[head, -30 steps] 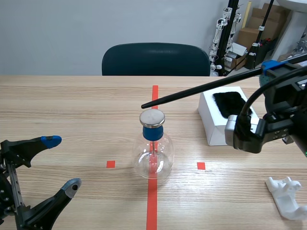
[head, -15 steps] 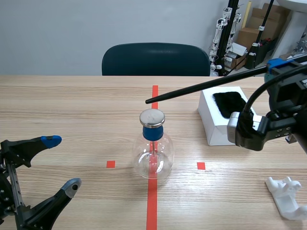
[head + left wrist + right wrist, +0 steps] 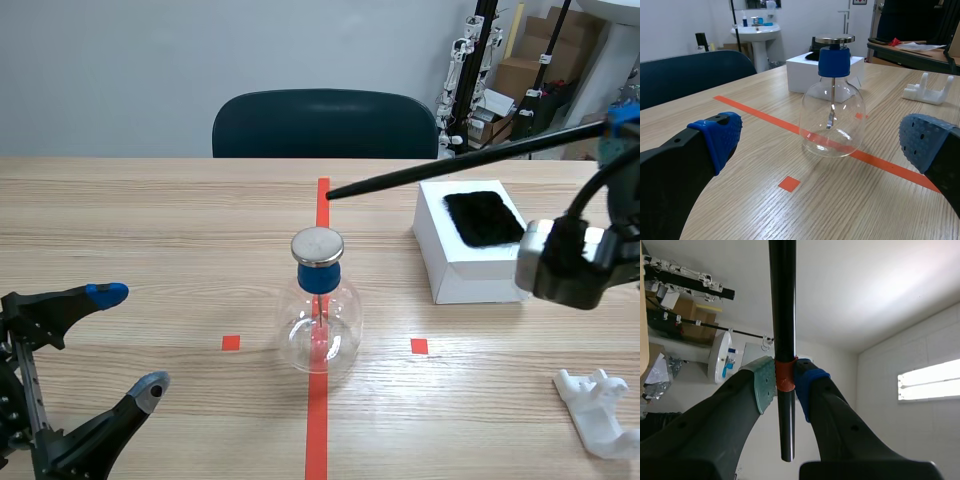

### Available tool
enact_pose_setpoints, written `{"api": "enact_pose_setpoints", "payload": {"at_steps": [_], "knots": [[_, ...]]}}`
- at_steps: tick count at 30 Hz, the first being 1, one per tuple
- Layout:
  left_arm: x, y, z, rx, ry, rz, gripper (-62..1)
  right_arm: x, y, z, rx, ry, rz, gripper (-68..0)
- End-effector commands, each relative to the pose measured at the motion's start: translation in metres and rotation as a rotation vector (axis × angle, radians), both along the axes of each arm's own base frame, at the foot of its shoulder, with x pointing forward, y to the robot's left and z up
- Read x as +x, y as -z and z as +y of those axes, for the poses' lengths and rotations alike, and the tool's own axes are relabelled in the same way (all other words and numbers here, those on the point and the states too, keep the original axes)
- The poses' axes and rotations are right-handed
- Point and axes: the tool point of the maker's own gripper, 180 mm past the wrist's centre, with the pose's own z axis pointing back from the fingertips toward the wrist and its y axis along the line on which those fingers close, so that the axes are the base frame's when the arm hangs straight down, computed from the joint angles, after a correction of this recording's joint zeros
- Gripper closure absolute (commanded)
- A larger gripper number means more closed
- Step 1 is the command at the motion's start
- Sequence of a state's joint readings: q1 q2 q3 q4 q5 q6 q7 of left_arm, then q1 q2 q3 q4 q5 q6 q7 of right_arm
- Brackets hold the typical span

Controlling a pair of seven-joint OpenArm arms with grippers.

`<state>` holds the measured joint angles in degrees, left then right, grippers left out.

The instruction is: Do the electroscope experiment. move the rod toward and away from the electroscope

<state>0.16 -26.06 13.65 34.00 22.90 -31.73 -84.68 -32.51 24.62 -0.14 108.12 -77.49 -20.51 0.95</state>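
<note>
Evidently the rod-waving step is in hand: the right gripper (image 3: 785, 385) is clamped on the black rod (image 3: 450, 165), whose tip hangs above and beyond the electroscope (image 3: 318, 300), apart from its metal cap (image 3: 317, 246). The left gripper (image 3: 128, 340) rests low with fingers spread, holding nothing (idle, I'd judge). Next, the tip probably keeps moving away from the cap.

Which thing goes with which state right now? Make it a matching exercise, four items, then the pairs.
1 rod
2 electroscope
3 box
4 left gripper

A on the red line
B open, nothing in it
C clamped in the right gripper
D black cloth on top

Pairs: 1-C, 2-A, 3-D, 4-B
</note>
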Motion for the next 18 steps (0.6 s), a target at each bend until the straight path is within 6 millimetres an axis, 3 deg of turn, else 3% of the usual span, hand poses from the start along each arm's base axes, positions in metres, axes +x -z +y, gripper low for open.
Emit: {"api": "enact_pose_setpoints", "payload": {"at_steps": [1, 9, 18], "knots": [[0.003, -0.009, 0.003, -0.02, -0.003, -0.029, -62.3, -0.003, -0.022, -0.005, 0.014, -0.001, -0.05, -0.6], [0.003, -0.009, 0.003, -0.02, -0.003, -0.029, -62.3, -0.025, -0.056, -0.038, 0.161, 0.053, -0.067, -0.6], [0.003, -0.009, 0.003, -0.02, -0.003, -0.029, -62.3, -0.052, -0.054, -0.072, 0.275, 0.109, -0.013, -0.6]]}}
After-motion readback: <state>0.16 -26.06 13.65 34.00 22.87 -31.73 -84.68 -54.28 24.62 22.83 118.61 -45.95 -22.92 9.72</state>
